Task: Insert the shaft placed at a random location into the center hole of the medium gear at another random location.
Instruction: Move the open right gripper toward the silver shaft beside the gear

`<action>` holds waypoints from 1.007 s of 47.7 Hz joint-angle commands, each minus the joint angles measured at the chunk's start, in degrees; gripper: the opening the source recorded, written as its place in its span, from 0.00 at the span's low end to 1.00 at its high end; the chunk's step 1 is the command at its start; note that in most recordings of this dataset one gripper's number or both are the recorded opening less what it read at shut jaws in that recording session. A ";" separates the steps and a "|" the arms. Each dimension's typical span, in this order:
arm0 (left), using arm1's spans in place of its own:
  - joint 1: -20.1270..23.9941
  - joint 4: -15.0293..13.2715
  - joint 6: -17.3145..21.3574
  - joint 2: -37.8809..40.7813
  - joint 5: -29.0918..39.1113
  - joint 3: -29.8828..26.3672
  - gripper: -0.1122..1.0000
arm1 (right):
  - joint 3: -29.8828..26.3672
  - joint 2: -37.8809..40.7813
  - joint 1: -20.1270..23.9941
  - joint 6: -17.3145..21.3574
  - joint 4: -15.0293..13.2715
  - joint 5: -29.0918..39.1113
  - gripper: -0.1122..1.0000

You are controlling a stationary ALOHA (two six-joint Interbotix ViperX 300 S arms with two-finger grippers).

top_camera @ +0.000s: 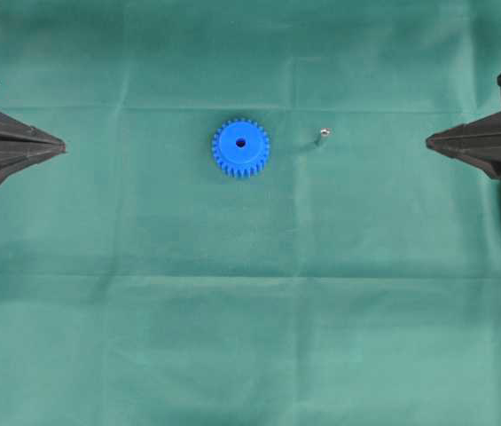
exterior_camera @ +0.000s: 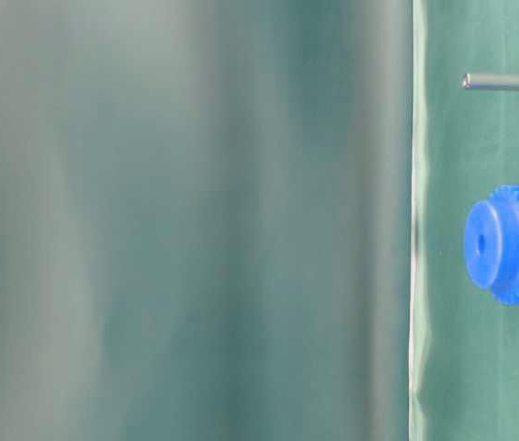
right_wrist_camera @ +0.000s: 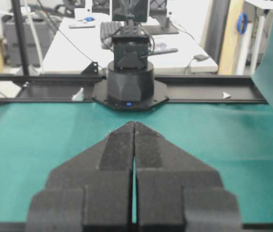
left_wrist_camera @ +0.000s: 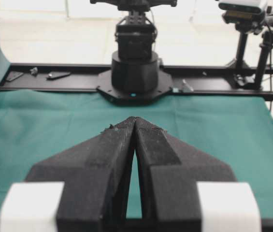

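Overhead exterior: shows a green cloth (top_camera: 250, 337) spread flat, with the medium gear (top_camera: 240, 147) lying near the middle, slightly left of centre, the center hole (top_camera: 240, 142) dark in its hub. Shows the shaft (top_camera: 323, 136) on the cloth to the right of the gear, well apart from it, standing roughly upright. Places the left gripper (top_camera: 62, 147) at the left edge and the right gripper (top_camera: 428, 140) at the right edge, both far from gear and shaft, tips drawn to a point, nothing held.

Table-level exterior: appears turned sideways; catches the gear (exterior_camera: 512, 243) at the right edge, hub and hole (exterior_camera: 480, 243) facing left, the shaft (exterior_camera: 501, 82) above it, not touching.

Left wrist-mounted: looks along the left gripper (left_wrist_camera: 135, 119), fingers (left_wrist_camera: 102, 154) pressed together at the tips, empty, over bare cloth (left_wrist_camera: 39, 121), opposite arm base (left_wrist_camera: 135, 72) beyond.

Right wrist-mounted: gives the right gripper (right_wrist_camera: 134, 123) likewise closed tight, pads (right_wrist_camera: 117, 150) meeting, gripping nothing; neither gear nor shaft visible.
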 commanded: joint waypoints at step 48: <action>0.00 0.88 0.35 0.62 2.81 -1.93 0.10 | -0.35 36.56 -12.92 -2.81 -0.18 -14.50 0.83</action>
